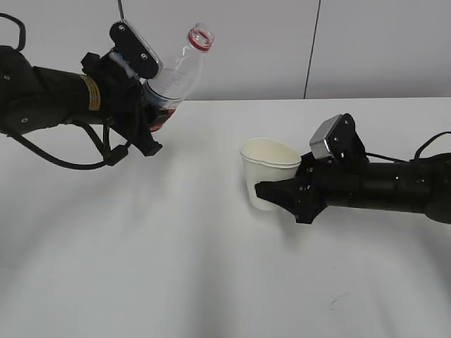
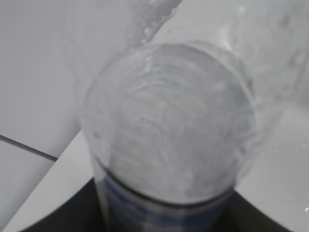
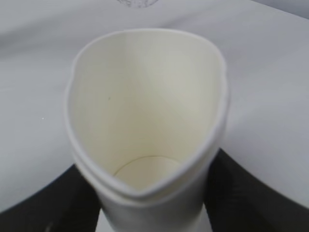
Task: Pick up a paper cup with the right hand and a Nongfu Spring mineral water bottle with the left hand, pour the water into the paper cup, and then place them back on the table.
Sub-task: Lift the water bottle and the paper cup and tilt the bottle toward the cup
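Observation:
My left gripper (image 1: 144,105) is shut on the Nongfu Spring mineral water bottle (image 1: 176,74), held high at the left and tilted, its open red-ringed neck (image 1: 200,37) pointing up and right. In the left wrist view the clear bottle (image 2: 169,121) fills the frame, blurred, between black fingers (image 2: 48,217). My right gripper (image 1: 278,197) is shut on the white paper cup (image 1: 268,169), squeezing its rim out of round, just above the table (image 1: 176,267). In the right wrist view the cup (image 3: 145,111) looks cream inside with its bottom showing; black fingers (image 3: 241,193) flank it. The bottle mouth is left of the cup.
A grey wall with a dark vertical seam (image 1: 310,49) stands behind the table's far edge. A small dark scuff mark (image 1: 335,303) lies near the front right.

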Robot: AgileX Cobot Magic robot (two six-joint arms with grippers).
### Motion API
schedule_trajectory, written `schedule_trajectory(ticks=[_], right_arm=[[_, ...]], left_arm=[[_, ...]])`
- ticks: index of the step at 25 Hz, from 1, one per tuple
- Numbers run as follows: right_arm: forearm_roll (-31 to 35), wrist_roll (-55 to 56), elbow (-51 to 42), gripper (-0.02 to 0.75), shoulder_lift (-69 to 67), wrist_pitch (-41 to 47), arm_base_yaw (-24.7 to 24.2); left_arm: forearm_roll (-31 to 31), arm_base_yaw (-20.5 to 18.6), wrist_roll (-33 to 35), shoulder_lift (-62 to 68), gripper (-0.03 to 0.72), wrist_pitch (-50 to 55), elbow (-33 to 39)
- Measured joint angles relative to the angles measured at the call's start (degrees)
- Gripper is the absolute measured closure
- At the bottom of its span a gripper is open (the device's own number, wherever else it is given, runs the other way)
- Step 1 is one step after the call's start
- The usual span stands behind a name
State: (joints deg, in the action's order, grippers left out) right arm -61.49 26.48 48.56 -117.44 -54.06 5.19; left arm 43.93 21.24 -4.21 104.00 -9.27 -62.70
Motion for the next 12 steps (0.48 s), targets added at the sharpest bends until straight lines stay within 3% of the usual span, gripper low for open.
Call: schedule_trajectory(ticks=[12], right_arm=[[-10.42, 11.11, 9.13, 0.300, 0.00, 3.58, 0.38]], left_arm=[[9.75, 0.18, 0.04, 0.00, 0.399, 3.54, -1.90]])
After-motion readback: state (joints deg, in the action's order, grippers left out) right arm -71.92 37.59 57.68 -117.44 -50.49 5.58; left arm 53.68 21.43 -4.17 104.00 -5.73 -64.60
